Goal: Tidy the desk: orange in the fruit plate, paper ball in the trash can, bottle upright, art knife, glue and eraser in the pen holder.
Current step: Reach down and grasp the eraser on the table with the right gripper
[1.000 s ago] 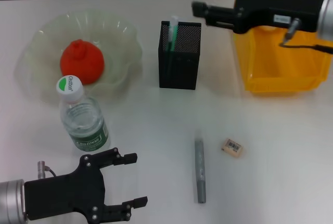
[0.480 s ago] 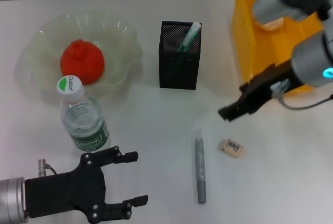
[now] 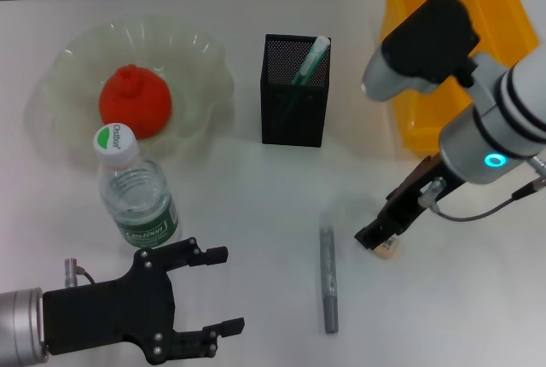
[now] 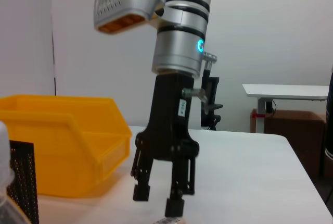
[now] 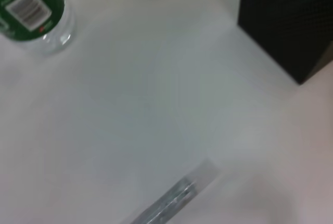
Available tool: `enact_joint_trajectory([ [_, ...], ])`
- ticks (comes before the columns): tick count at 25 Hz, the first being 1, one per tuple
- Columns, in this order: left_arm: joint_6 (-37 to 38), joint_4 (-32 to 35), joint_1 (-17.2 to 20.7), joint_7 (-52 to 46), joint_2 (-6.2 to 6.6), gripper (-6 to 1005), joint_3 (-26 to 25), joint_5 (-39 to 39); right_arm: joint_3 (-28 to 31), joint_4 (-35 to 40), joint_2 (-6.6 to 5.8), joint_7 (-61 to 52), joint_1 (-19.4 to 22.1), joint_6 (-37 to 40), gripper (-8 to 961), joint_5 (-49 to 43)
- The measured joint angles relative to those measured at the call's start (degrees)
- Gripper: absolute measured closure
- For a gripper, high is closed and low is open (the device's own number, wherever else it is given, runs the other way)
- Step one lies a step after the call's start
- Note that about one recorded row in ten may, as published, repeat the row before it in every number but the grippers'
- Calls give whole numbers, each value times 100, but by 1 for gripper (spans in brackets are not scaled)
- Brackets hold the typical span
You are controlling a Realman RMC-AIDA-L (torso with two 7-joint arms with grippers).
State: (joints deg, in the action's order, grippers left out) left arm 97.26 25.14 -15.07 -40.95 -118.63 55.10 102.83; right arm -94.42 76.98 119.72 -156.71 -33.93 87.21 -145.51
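The orange lies in the fruit plate. The bottle stands upright in front of the plate and also shows in the right wrist view. The pen holder holds a green-white glue stick. The grey art knife lies flat on the table. My right gripper is open, fingers down, right over the eraser; the left wrist view shows this gripper with fingers apart. My left gripper is open and empty at the front left. The paper ball is hidden.
The yellow trash can stands at the back right, partly covered by my right arm. It also shows in the left wrist view. The pen holder and the art knife show in the right wrist view.
My right arm has swung from above the pen holder and trash can down to the eraser. The glue stick has tipped to a lean inside the holder. The left arm has not moved.
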Motion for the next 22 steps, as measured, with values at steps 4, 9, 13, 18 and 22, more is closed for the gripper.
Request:
enact_joint_trajectory([
  [4, -3, 0, -4, -1, -2, 202, 0, 0, -217, -37, 0, -12, -30, -12, 179, -10],
  [9, -6, 0, -4, -1, -3, 202, 0, 0, -492, -169, -1, -46, -91, -14, 183, -91],
  [13, -1, 0, -8, 1, -3, 202, 0, 0, -630, -184, -2, -175, -121, -28, 205, -286],
  [18, 14, 0, -13, 11, -2, 202, 0, 0, -751, -193, -2, -229, -152, -61, 322, -372],
  [22, 1, 0, -13, 20, -8, 202, 8, 0, -880, -247, -2, -232, -180, -180, 488, -376],
])
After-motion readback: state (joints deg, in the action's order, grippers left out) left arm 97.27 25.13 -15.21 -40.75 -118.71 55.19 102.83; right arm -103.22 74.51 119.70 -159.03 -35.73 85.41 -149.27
